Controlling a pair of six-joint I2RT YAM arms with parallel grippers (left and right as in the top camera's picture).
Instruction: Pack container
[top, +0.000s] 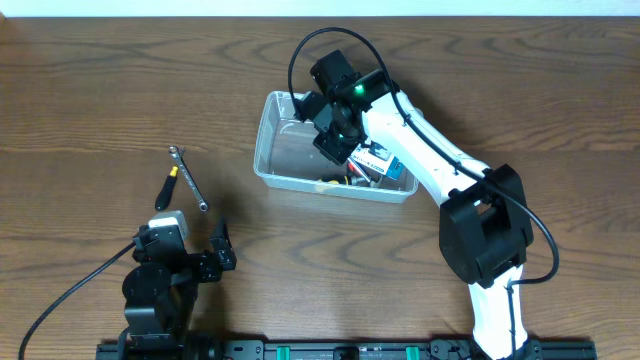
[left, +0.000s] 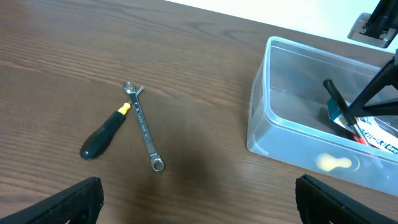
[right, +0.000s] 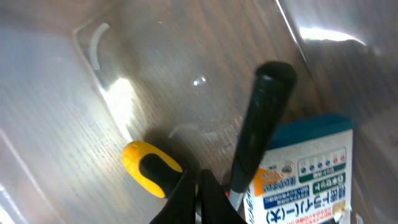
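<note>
Container (top: 264, 158): table centre, offset toward 12 o'clock. Right gripper (top: 336, 140): lowered inside the container, fingers closed tip to tip. Whether they pinch anything cannot be told. Contents at the tips: yellow handle (right: 146, 163), black handle (right: 261, 124), box (right: 305, 168). Left gripper (top: 222, 250): at 7 o'clock, fingers spread wide, holding nothing. Wrench (left: 143, 127) and screwdriver (left: 104, 134): on the table at 9 o'clock from the container, touching near one end.
</note>
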